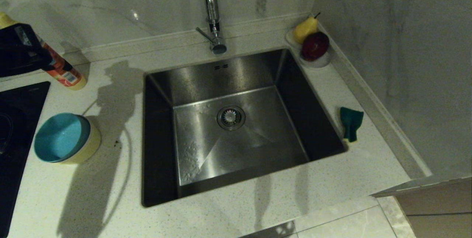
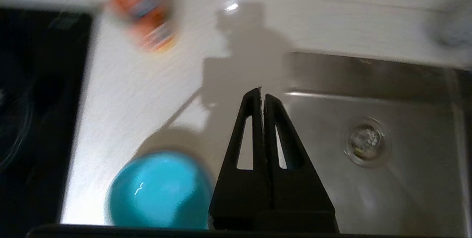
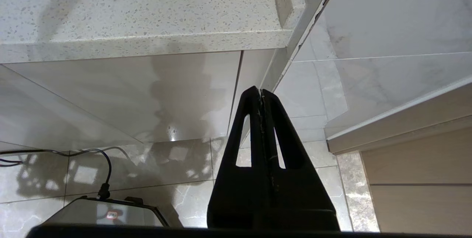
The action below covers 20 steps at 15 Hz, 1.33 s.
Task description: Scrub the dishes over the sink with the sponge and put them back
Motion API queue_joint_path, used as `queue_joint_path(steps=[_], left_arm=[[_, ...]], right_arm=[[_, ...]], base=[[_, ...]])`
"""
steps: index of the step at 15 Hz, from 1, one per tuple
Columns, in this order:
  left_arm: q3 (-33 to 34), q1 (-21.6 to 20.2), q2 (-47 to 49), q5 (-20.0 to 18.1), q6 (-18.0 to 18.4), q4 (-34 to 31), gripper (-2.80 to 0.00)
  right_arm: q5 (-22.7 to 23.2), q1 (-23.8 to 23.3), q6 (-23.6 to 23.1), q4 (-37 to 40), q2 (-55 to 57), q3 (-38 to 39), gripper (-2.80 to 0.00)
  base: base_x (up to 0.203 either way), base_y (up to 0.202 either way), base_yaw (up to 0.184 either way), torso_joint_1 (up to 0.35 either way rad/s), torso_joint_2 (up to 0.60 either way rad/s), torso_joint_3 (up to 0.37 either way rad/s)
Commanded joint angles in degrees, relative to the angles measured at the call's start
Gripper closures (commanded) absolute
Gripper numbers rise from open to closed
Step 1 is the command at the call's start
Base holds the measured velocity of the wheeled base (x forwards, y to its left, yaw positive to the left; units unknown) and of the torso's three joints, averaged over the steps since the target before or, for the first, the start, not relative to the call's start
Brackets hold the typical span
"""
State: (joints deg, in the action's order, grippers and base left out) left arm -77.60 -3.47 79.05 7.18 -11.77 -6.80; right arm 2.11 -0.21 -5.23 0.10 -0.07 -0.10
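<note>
A light blue bowl (image 1: 62, 136) sits nested in a yellow bowl (image 1: 93, 145) on the counter left of the sink (image 1: 221, 70). The sponge (image 1: 351, 122) lies green side up on the counter by the sink's right rim. My left arm (image 1: 18, 50) hangs high at the far left, above the counter. Its gripper (image 2: 262, 92) is shut and empty, with the blue bowl (image 2: 158, 190) below and to one side and the sink's floor (image 2: 405, 193) on the other. Parked below the counter's front edge, my right gripper (image 3: 261, 92) is shut on nothing.
A chrome tap (image 1: 212, 13) stands behind the sink, whose drain strainer (image 1: 231, 117) is in the middle. A bottle with an orange label (image 1: 62, 70) leans at the back left. A black hob (image 1: 18, 120) borders the left; a white dish (image 1: 320, 61) with fruit fills the back right corner.
</note>
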Motion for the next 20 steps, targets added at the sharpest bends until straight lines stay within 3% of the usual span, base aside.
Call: queue_joint_path(steps=[1,4,7,9,12,17,20], left_arm=[[-1.3,5.1,0.5,-1.4,3.8,1.0,0.0],[1.3,12.8,-4.5,-1.4,8.6,1.5,0.0],[5.9,13.4,-15.9,0.3,9.4,1.4,0.0],[9.9,13.2,-25.0,3.9,9.5,1.1,0.0],[17.3,10.5,-40.3,6.5,9.5,0.8,0.0],[40.2,6.2,-63.4,7.3,9.5,-0.5,0.0],[56.6,5.3,-74.0,4.8,9.5,-0.7,0.0]], right_arm=[[0.0,0.0,0.0,0.0,0.0,0.0,0.0],[0.1,0.0,0.0,0.0,0.0,0.0,0.0],[0.1,0.0,0.0,0.0,0.0,0.0,0.0],[0.0,0.0,0.0,0.0,0.0,0.0,0.0],[0.0,0.0,0.0,0.0,0.0,0.0,0.0],[0.1,0.0,0.0,0.0,0.0,0.0,0.0],[0.1,0.0,0.0,0.0,0.0,0.0,0.0]], base=[[0.0,0.0,0.0,0.0,0.0,0.0],[0.0,0.0,0.0,0.0,0.0,0.0],[0.0,0.0,0.0,0.0,0.0,0.0],[0.0,0.0,0.0,0.0,0.0,0.0],[0.0,0.0,0.0,0.0,0.0,0.0],[0.0,0.0,0.0,0.0,0.0,0.0],[0.0,0.0,0.0,0.0,0.0,0.0]])
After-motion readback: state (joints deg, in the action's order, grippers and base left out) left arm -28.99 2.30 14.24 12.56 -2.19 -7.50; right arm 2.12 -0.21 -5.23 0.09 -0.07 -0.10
